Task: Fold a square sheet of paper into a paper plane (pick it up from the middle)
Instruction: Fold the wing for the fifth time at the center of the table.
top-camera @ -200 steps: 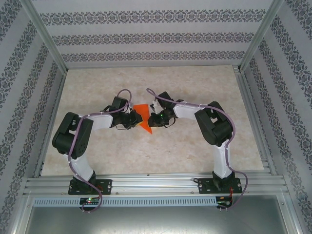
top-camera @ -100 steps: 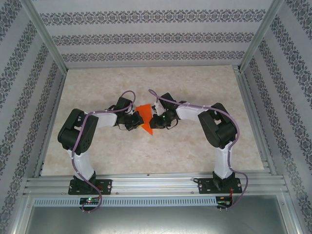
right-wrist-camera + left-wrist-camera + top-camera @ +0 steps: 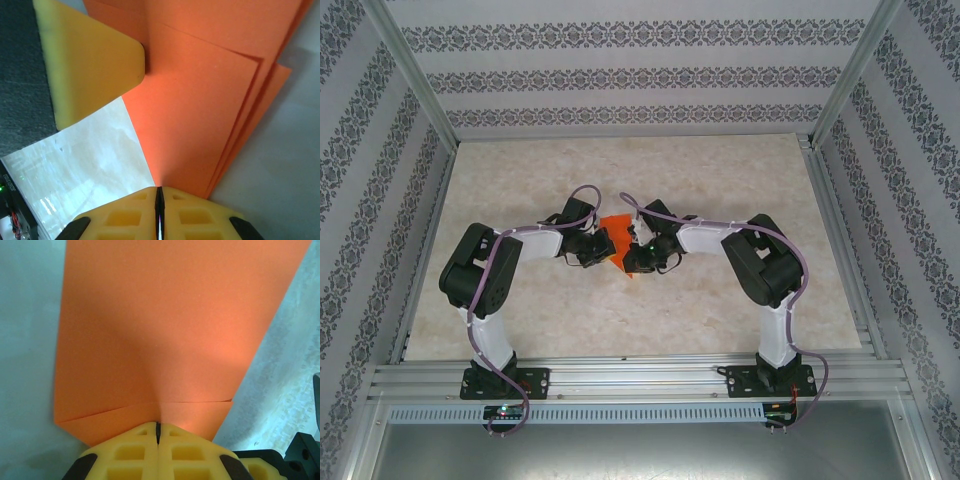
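Note:
The orange-red sheet of paper [image 3: 613, 227], folded into overlapping layers, is held a little above the middle of the table between both arms. My left gripper [image 3: 601, 250] is shut on its left edge. In the left wrist view the yellow jaws [image 3: 158, 427] pinch the paper [image 3: 160, 330] at a fold line. My right gripper [image 3: 629, 256] is shut on the paper's right side; its jaws [image 3: 159, 192] clamp a corner of the layered paper [image 3: 200, 110]. One yellow finger [image 3: 90, 65] of the left gripper shows there at upper left. The grippers hide much of the paper from above.
The marble-patterned table top [image 3: 720, 180] lies all round the arms. Aluminium frame rails [image 3: 620, 375] run along the near edge and both sides, with patterned walls [image 3: 620, 80] behind. The right arm's elbow [image 3: 760, 260] stands right of centre.
The right gripper has shifted toward the near edge. The paper's lower point is still in view. The left elbow has swung slightly right.

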